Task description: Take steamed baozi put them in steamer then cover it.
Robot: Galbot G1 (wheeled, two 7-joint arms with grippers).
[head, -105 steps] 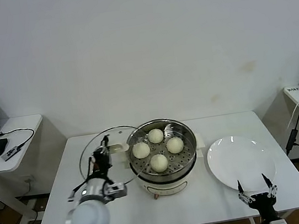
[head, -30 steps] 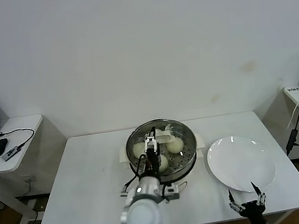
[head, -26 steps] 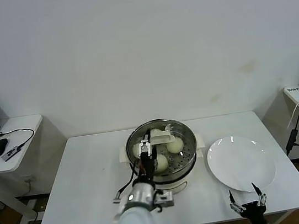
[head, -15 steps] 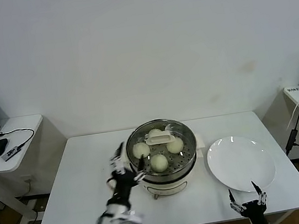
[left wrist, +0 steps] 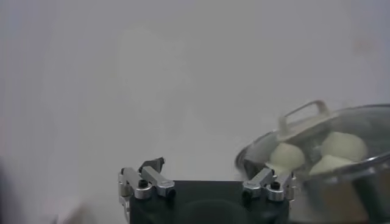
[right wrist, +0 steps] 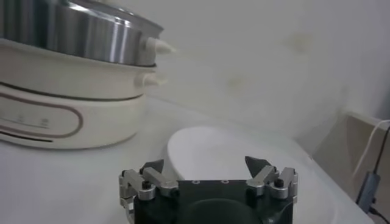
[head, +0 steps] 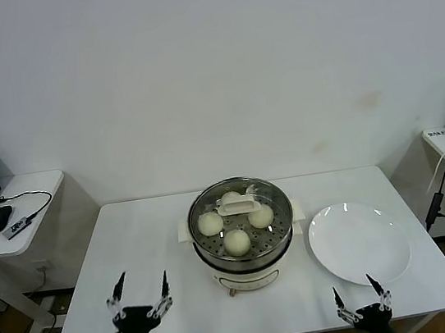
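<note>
Pulled back to the tabletop's (head: 135, 253) near edge with left end effector (head: 139, 298) spread, leaving lid (head: 239, 214) seated squarely on steamer (head: 247, 267).

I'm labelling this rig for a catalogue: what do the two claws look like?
Both match. The left claw and right claw each have a black body, silver metal finger links with dark screws, and thin fingers ending in dark pointed tips. A black cable runs by the left claw's base. No markings are legible.

Glass cover (head: 237, 207) sits on the steel steamer (head: 246, 256); four pale baozi (head: 235, 241) inside.
</note>
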